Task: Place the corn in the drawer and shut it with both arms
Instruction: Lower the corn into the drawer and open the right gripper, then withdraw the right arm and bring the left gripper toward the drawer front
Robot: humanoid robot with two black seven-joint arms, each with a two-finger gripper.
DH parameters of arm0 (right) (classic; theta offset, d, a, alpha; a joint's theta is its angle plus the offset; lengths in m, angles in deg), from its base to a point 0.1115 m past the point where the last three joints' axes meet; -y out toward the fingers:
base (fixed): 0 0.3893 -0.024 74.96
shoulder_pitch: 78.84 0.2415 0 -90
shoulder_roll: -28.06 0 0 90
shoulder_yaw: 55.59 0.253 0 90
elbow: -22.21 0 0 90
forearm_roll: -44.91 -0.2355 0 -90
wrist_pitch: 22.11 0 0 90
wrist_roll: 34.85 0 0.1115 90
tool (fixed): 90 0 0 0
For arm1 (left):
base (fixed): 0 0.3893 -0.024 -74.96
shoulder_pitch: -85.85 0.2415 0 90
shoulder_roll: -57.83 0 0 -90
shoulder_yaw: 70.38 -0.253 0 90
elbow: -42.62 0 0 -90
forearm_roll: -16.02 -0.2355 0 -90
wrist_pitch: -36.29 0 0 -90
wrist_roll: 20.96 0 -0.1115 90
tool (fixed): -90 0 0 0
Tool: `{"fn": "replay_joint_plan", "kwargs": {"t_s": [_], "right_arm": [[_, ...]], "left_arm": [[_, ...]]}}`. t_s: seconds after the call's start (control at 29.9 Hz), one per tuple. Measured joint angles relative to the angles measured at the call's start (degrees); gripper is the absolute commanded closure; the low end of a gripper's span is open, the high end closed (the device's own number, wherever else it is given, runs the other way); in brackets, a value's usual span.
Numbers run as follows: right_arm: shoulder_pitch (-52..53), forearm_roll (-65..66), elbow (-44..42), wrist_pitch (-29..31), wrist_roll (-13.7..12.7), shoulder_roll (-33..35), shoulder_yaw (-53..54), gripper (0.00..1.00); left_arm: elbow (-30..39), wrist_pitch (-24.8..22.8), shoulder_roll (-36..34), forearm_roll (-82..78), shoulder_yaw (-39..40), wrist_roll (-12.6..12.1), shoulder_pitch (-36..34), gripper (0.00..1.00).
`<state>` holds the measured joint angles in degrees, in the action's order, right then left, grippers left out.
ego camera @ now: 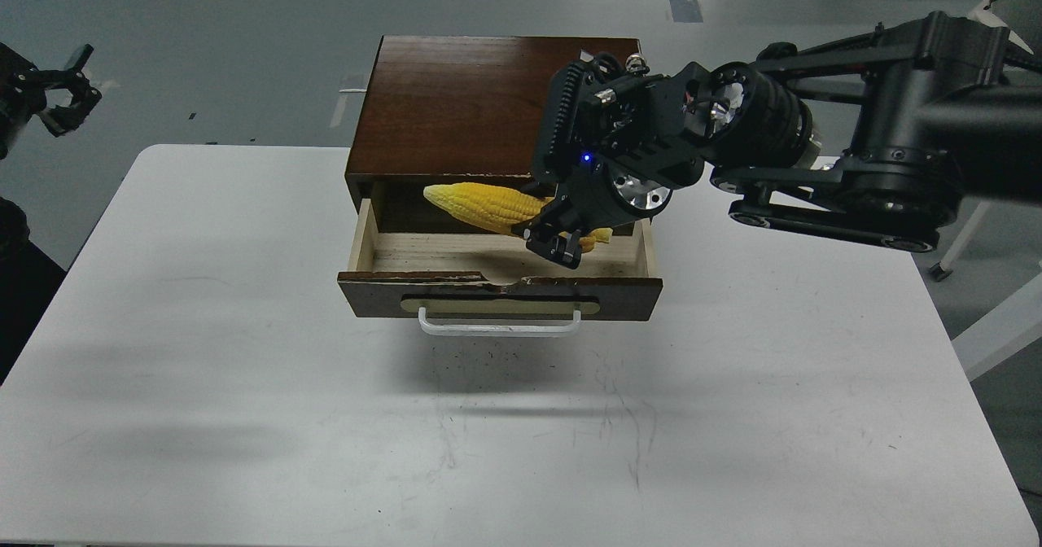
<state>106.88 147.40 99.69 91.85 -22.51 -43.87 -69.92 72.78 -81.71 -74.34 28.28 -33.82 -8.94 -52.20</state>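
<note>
The drawer (498, 295) stands pulled open from the dark brown cabinet (488, 103), showing its pale wood floor and its white bar handle (499, 326). My right gripper (555, 238) is opening around the yellow corn (488, 205) and lets it go into the open drawer, tapered tip pointing left. The thick end of the corn is partly hidden behind the gripper. My left gripper (65, 99) is at the far left edge, away from the table, its prongs spread apart and empty.
The cabinet sits at the back middle of a white table (244, 384). White chair or desk legs (973, 221) stand on the grey floor to the right. My right arm (855, 164) reaches in over the table's right rear corner.
</note>
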Motion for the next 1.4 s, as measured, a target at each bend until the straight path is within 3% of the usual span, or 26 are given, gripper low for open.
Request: {"fn": "replay_joint_plan", "kwargs": {"t_s": [0.13,0.27,0.5,0.67,0.9,1.04,1.2,1.4], "right_arm": [[-0.38,-0.67,-0.41,-0.26,0.31,0.55,3.48,0.18],[-1.6,-5.62,-1.48,-0.34,0.32,2.44,9.37,0.04],[-5.25,-24.84,-6.74,-0.35,-0.13,9.08,18.55,0.0],[-9.56,-42.1,-16.31,-0.89,-0.16,12.28,23.37,0.0],[-17.52,-68.54,-31.69,-1.83,0.08,12.6,28.68,0.0],[-22.04,-79.5,-35.17,-1.89,0.33,12.63,30.73,0.0],[-28.48,-95.02,-39.41,-1.61,0.39,13.79,38.28,0.0],[-35.52,-116.58,-48.4,-0.62,-0.11,14.09,45.83,0.0]], "left_arm": [[0.02,0.0,-0.01,-0.18,-0.44,-0.26,-0.22,0.02],[0.47,0.0,0.06,-2.37,-0.57,-0.41,-0.32,0.02],[1.34,0.0,-0.79,-9.59,-0.43,-0.18,-2.17,0.04],[6.92,-0.01,-3.41,-15.29,-0.4,0.18,-5.38,0.05],[24.38,-0.01,-7.27,-29.42,-0.36,0.28,-6.22,0.07],[36.09,-0.04,-8.58,-39.8,-0.4,0.41,-5.84,0.09],[50.87,-0.01,-10.49,-55.37,-0.48,3.21,-4.36,0.1],[65.47,-0.01,-13.18,-75.12,-0.61,5.05,3.5,0.29]]}}
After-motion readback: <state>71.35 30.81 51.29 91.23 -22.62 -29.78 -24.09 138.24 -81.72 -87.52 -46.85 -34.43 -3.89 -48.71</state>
